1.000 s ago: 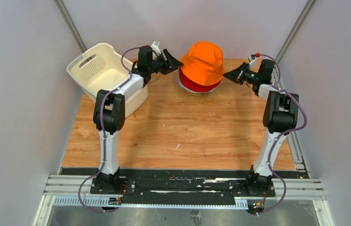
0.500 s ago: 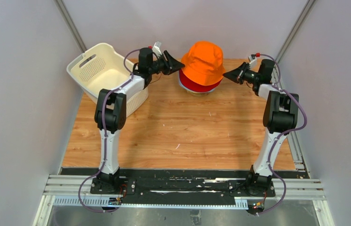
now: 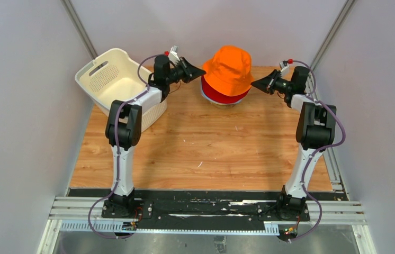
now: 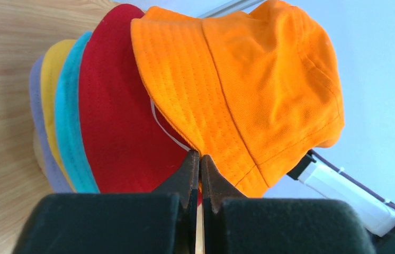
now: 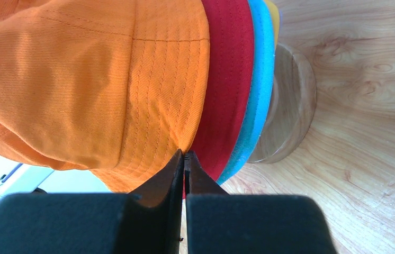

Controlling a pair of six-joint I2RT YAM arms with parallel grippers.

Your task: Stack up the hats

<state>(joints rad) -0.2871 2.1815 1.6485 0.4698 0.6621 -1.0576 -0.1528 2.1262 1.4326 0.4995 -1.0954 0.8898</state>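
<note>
While the orange hat (image 3: 230,66) was stacked topmost, the left gripper (image 3: 202,70) was seen shut at its nine o'clock, the right gripper (image 3: 253,83) likewise at three

A: Hat stack (image 3: 222,96), where?
B: Far-centre of table (image 3: 206,143), on the stand (image 5: 290,100). Top hat (image 3: 231,66) sits over the rest.
A: Basket (image 3: 102,76)?
B: Far-L corner, L of the stack, apart from it.
A: Grippers?
B: L gripper (image 3: 202,70) btwn basket & stack, tips at stack's L brim. R gripper (image 3: 253,83) opp. side, tips at R brim. Stack's btwn the two.
</note>
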